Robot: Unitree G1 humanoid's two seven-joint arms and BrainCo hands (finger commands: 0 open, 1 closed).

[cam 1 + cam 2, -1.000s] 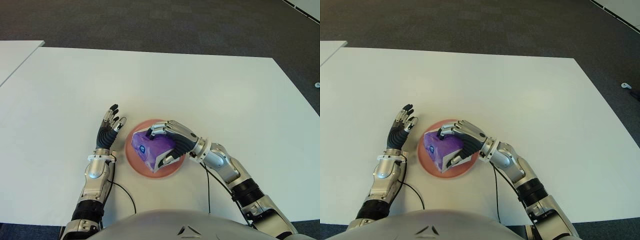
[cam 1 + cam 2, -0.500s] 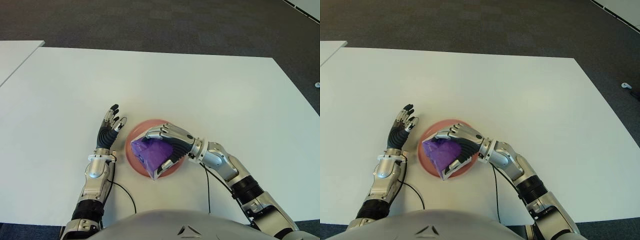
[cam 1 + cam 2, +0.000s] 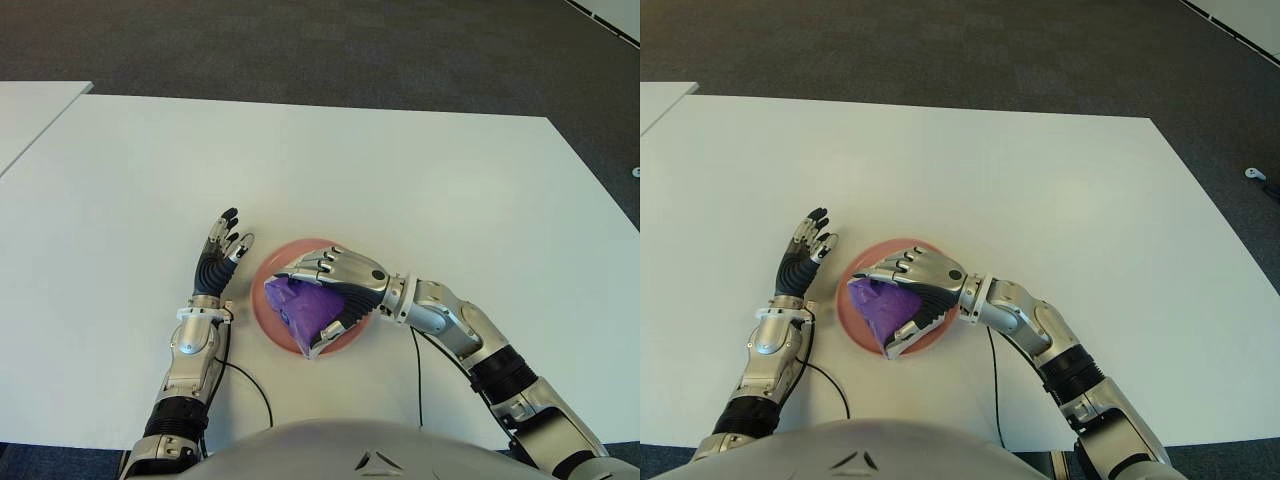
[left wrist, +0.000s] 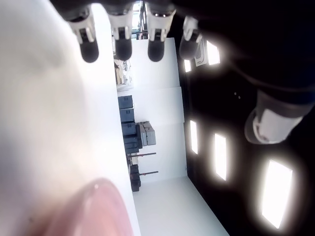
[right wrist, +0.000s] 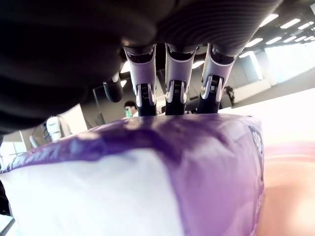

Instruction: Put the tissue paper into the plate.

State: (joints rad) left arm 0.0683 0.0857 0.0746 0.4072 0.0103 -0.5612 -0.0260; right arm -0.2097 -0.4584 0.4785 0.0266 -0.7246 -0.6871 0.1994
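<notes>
A purple tissue pack (image 3: 290, 300) sits tilted over the pink plate (image 3: 258, 308) in front of me. My right hand (image 3: 880, 315) covers it from the right, fingers laid across its top and thumb under its near side, opening around it. The right wrist view shows the tissue pack (image 5: 147, 182) close under the palm, with three fingers (image 5: 174, 83) reaching past its far edge. My left hand (image 3: 222, 245) shows just left of the plate, fingers spread and holding nothing. In the left wrist view those fingers (image 4: 120, 46) are straight and the plate (image 4: 93, 211) rim shows nearby.
The white table (image 3: 400, 170) stretches wide on all sides of the plate. A second white table (image 3: 30, 110) adjoins it at the far left. Dark carpet lies beyond the far edge. A thin black cable (image 3: 250, 385) trails near the front edge.
My right hand has rolled palm-down over the pack and its fingers have flattened. The pack has tipped lower onto the plate, partly hiding its blue label. The left hand has not moved.
</notes>
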